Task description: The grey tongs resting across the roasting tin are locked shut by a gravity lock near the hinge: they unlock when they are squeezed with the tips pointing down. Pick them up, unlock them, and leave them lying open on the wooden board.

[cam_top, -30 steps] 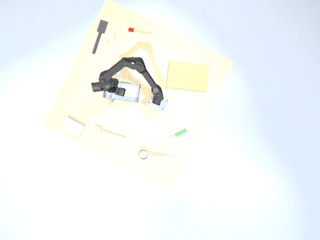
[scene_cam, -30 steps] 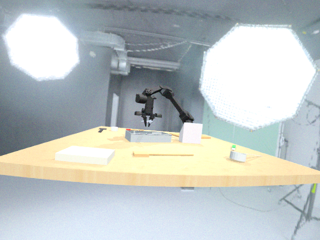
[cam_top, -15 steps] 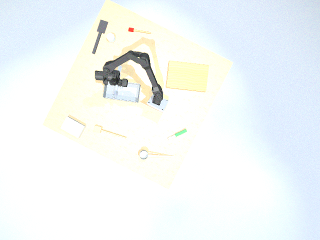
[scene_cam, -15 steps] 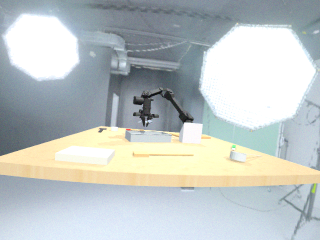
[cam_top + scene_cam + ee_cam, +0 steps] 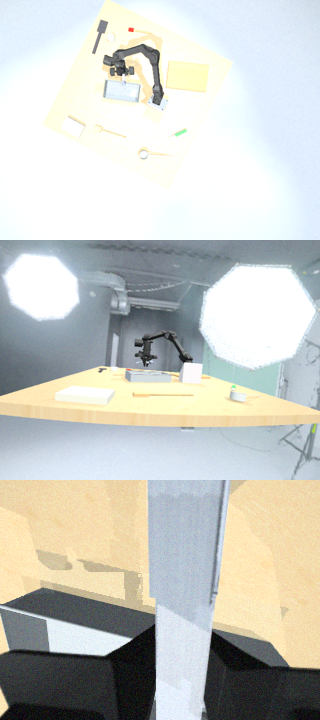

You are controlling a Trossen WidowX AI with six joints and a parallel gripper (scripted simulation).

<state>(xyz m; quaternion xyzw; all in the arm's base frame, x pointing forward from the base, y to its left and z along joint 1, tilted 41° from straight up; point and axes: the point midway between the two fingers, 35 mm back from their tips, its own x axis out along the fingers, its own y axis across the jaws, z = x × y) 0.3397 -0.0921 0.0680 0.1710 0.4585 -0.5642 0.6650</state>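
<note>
a: where do things stand with the tongs (image 5: pixel 182 580)?

b: the pick-up is done. the hand (image 5: pixel 182 680) is clamped on them, a finger pressed to each side, and they hang lifted above the roasting tin (image 5: pixel 121 90), off its rim.

a: are they unlocked?

b: i can't tell. in the wrist view the two arms lie tight together with only a thin seam down the right edge, so they look shut. the side view shows the hand pointing down over the tin, which suits the squeeze, but i can't make out which way the tips face.

a: so what's left?

b: most of it, i'd judge: get them to spring open, carry them across to the wooden board (image 5: pixel 187 76), which lies well apart on the far side of the arm's base, lay them on it open, then spread the fingers and let go. the board has nothing on it yet.
</note>
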